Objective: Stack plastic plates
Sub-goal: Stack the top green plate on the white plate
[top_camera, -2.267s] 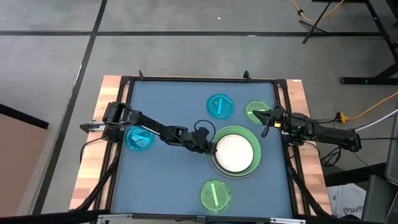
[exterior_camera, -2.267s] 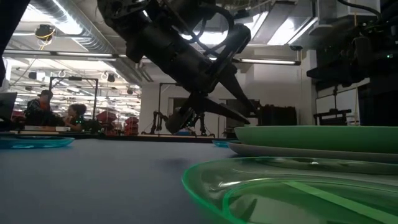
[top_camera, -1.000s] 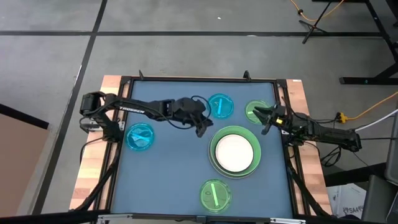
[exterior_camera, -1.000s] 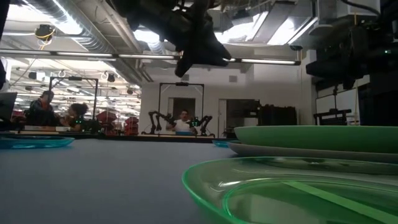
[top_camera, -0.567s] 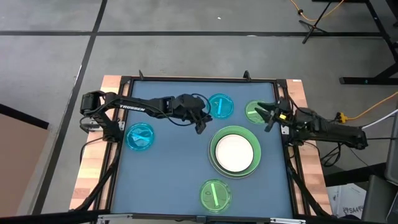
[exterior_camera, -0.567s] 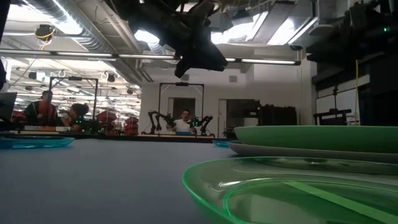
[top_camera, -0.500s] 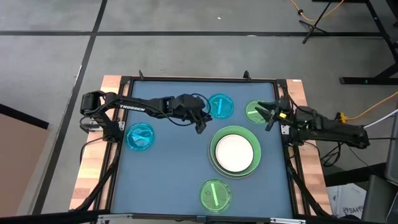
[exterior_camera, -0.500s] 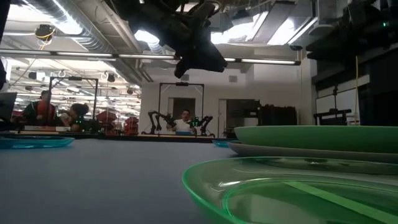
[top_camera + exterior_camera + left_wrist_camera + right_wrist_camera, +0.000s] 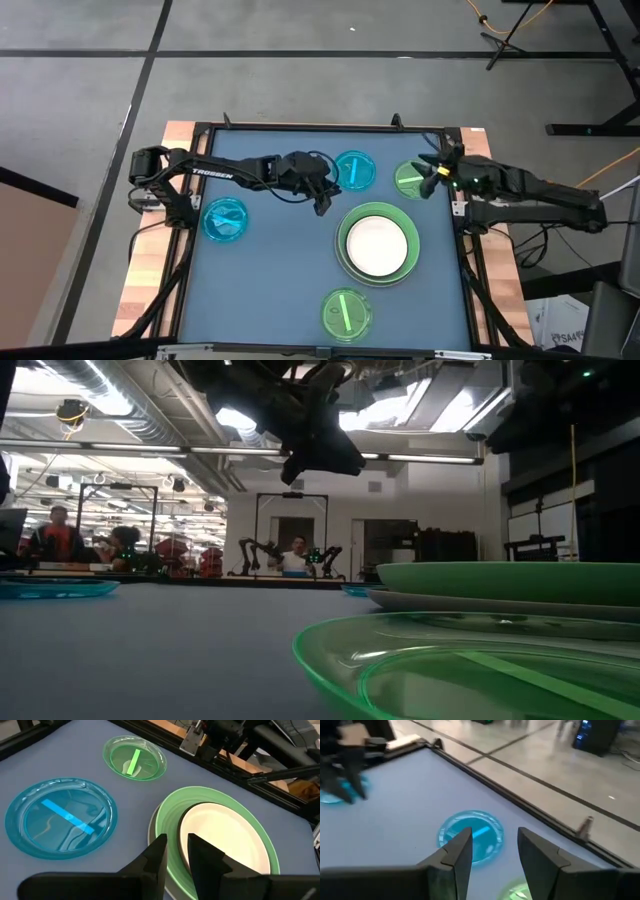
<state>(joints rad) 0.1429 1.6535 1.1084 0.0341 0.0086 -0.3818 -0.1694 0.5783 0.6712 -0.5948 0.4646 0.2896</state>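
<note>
A stack stands right of the table's middle: a large grey plate [image 9: 151, 829] at the bottom, a large light green plate [image 9: 350, 225] on it, a medium white plate [image 9: 378, 244] on top. A black plate's rim shows under the white plate. Small translucent plates lie flat on the mat: blue ones [image 9: 353, 170] [image 9: 225, 220], green ones [image 9: 410, 180] [image 9: 345, 312]. My left gripper [image 9: 322, 205] hangs in the air just left of the stack, slightly open and empty [image 9: 177, 845]. My right gripper [image 9: 432, 172] is open and empty above the far right green plate [image 9: 492, 840].
A black frame [image 9: 320, 128] rims the blue mat, with wooden boards [image 9: 150, 260] outside it. The near green plate [image 9: 470, 670] fills the low view's front. People sit in the room far behind the table [image 9: 60, 535].
My right gripper has risen and gone a little toward the table's far edge, over the far right green plate, opening. My left gripper has risen and moved off the stack toward the table's far edge. No plate has moved.
</note>
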